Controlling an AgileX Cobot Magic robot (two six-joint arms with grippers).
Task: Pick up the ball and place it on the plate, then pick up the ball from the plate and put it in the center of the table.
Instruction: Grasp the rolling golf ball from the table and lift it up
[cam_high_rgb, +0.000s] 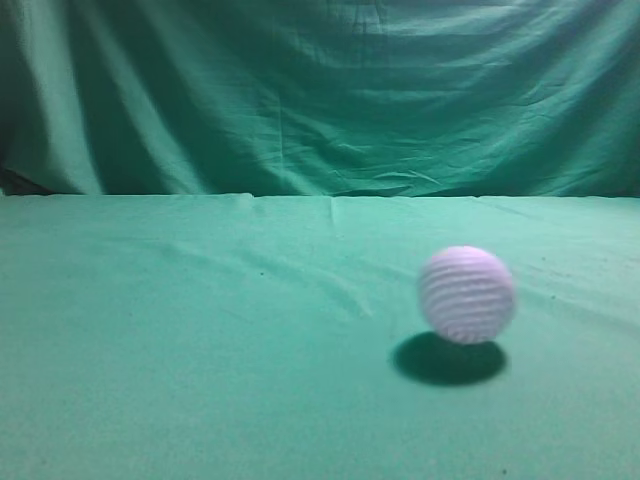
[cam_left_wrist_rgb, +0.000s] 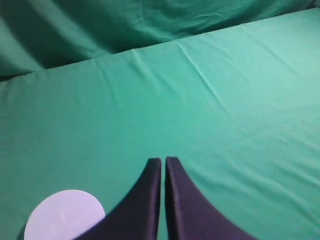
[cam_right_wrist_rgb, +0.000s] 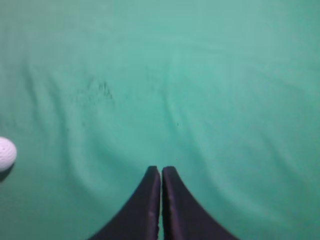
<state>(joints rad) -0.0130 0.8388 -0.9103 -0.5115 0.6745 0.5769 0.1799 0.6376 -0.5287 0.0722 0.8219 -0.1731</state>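
Observation:
The white dimpled ball (cam_high_rgb: 467, 294) rolls on the green cloth table (cam_high_rgb: 200, 350), right of middle in the exterior view. It also shows at the left edge of the right wrist view (cam_right_wrist_rgb: 6, 154). A flat white plate (cam_left_wrist_rgb: 62, 215) lies at the bottom left of the left wrist view, partly behind the left finger. My left gripper (cam_left_wrist_rgb: 163, 161) is shut and empty above the cloth, just right of the plate. My right gripper (cam_right_wrist_rgb: 161, 170) is shut and empty, well to the right of the ball. Neither gripper shows in the exterior view.
A darker green folded curtain (cam_high_rgb: 320, 90) hangs behind the table's far edge. The cloth has low wrinkles (cam_left_wrist_rgb: 205, 80) running across it.

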